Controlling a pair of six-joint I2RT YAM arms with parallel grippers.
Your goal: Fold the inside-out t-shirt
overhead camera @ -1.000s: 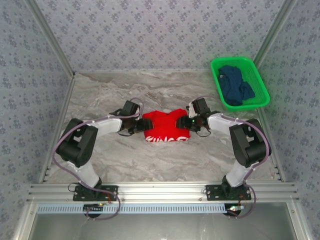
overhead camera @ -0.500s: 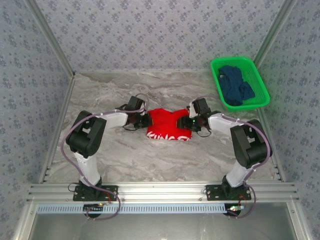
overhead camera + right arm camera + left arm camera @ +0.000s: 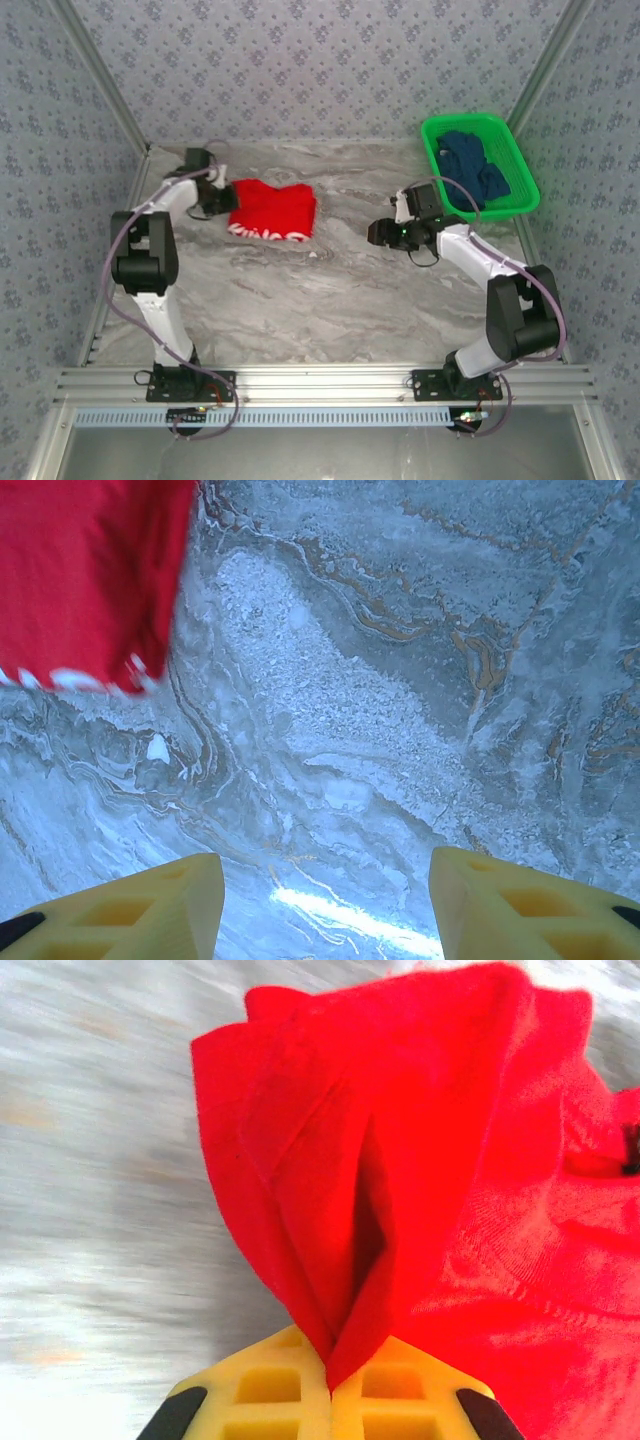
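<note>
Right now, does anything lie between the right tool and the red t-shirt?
Nothing visible does: bare marble table separates the open right tool from the red t-shirt, which the left tool grips at its left edge. The green basket sits off that line.

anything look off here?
The t-shirt sits folded in the back-left part of the table, fairly flat, a fold of it pinched in the shut left gripper. The right gripper hangs open over bare marble, apart from it. Nothing spilled or damaged.
</note>
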